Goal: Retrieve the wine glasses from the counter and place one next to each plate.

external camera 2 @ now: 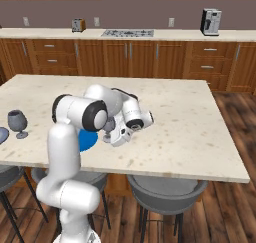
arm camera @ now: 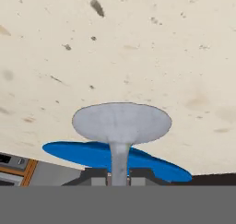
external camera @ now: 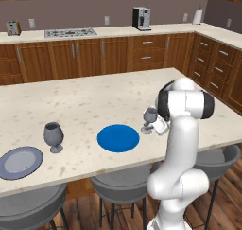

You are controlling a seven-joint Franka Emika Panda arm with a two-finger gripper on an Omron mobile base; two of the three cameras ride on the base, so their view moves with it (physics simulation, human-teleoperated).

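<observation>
My gripper is shut on the stem of the slimmer bluish wine glass, which is tilted, just right of the blue plate on the island. In the hand view the stem runs up between the fingertips to the round foot, with the blue plate behind it. Whether the foot touches the top I cannot tell. The dark grey wine glass stands beside the grey plate at the island's left. The arm hides most of the held glass in the right base view, beside the gripper.
Grey stools line the island's near edge. The counter along the back wall carries a coffee machine, a toaster, a cooktop and a paper towel roll. Bare island top lies to the right.
</observation>
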